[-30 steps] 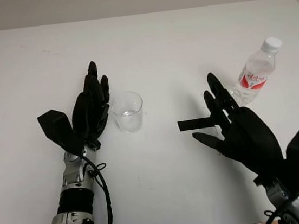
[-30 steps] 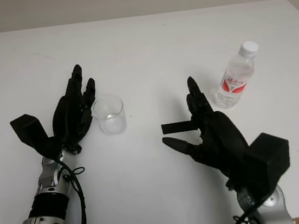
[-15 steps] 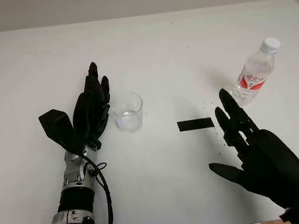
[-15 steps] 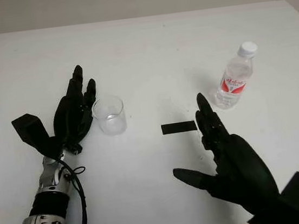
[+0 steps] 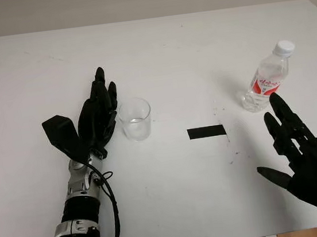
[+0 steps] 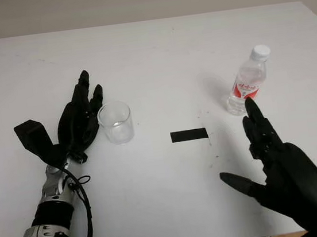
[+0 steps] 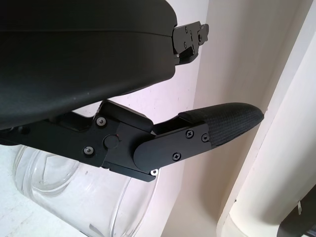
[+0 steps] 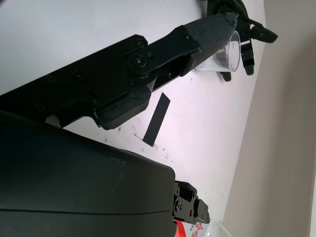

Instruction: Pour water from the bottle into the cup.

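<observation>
Left eye view: the clear cup (image 5: 135, 118) is sitting upright on the white table (image 5: 155, 44), looking pretty much empty. The left hand (image 5: 96, 115) is hanging right beside it, holding nothing. The capped bottle (image 5: 267, 78) with the red label is standing far right, with the right hand (image 5: 306, 164) hovering just short of it, fingers wide. A black tape strip (image 5: 206, 131) is lying between cup and bottle.

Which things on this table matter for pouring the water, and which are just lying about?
For the job:
clear plastic water bottle with red label and white cap
empty clear glass cup
open left hand, beside the cup
open right hand, near the bottle

Lying about:
black tape strip on the white table
</observation>
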Action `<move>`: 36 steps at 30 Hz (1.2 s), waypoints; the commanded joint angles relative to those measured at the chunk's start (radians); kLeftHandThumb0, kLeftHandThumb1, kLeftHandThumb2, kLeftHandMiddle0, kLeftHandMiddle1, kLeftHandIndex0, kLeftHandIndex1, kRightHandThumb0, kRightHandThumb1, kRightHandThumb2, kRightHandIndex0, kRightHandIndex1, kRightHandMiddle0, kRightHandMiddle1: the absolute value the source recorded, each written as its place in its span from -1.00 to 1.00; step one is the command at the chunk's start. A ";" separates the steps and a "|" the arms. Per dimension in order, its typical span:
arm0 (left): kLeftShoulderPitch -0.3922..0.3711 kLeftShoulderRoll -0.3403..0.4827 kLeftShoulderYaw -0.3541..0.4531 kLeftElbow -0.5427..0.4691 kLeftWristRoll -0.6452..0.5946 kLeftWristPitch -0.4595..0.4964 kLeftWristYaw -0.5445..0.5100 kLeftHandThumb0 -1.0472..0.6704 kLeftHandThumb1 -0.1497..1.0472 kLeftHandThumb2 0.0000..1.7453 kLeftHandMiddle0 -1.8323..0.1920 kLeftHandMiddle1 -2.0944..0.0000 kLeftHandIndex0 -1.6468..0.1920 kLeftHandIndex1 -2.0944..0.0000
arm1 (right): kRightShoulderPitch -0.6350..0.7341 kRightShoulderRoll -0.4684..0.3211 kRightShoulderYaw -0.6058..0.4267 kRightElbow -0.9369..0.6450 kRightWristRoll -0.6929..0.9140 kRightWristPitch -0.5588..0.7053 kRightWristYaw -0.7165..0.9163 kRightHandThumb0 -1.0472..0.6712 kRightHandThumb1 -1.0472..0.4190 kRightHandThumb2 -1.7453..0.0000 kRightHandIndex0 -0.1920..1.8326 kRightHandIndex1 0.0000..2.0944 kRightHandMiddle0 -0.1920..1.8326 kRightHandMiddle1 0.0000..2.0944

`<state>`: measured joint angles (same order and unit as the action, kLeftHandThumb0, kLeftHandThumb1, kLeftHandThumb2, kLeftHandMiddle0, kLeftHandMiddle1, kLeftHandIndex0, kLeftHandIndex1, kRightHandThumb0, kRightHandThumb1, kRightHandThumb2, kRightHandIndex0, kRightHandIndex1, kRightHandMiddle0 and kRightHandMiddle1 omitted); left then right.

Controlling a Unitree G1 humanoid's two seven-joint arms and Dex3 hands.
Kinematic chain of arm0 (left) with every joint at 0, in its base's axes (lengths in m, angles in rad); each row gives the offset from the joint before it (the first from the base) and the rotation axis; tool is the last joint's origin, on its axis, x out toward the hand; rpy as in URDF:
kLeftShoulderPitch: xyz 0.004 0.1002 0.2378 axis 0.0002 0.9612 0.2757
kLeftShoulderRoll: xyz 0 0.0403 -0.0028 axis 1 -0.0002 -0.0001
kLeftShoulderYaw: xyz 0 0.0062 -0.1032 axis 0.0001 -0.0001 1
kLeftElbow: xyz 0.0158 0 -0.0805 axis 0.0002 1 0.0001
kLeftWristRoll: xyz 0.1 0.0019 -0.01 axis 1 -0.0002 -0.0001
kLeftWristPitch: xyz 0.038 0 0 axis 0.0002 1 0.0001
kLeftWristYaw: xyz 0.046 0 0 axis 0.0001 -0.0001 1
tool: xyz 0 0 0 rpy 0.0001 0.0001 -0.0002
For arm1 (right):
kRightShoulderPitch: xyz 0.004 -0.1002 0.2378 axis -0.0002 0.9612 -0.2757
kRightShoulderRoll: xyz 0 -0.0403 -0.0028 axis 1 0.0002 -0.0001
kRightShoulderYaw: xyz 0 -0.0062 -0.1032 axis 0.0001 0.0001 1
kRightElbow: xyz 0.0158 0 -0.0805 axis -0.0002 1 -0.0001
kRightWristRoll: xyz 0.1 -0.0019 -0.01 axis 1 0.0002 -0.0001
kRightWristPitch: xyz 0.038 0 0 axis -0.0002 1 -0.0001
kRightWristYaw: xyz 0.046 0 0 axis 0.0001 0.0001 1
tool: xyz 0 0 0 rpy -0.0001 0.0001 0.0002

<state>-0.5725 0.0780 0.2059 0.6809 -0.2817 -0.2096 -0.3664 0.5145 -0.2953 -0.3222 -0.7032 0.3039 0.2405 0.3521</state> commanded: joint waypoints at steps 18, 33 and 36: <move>-0.029 0.029 0.015 0.035 0.000 0.017 -0.017 -0.77 1.00 -0.18 0.98 0.95 1.00 1.00 | 0.027 -0.030 -0.129 0.087 0.038 -0.042 0.036 -0.70 -0.81 0.94 -1.00 -1.00 -1.00 -1.00; -0.013 0.027 0.018 0.012 -0.004 0.029 -0.013 -0.77 1.00 -0.18 0.98 0.95 1.00 1.00 | -0.155 -0.087 -0.146 0.202 0.025 0.044 -0.024 -0.66 -0.77 0.94 -1.00 -1.00 -1.00 -0.99; -0.008 0.030 0.014 0.009 0.004 0.026 -0.011 -0.78 1.00 -0.17 0.98 0.95 1.00 1.00 | -0.202 -0.104 -0.127 0.240 -0.007 0.046 -0.032 -0.72 -0.76 0.94 -1.00 -1.00 -1.00 -1.00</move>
<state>-0.5931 0.1012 0.2227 0.6999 -0.2814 -0.1841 -0.3786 0.3239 -0.3853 -0.4581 -0.4715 0.3054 0.2849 0.3230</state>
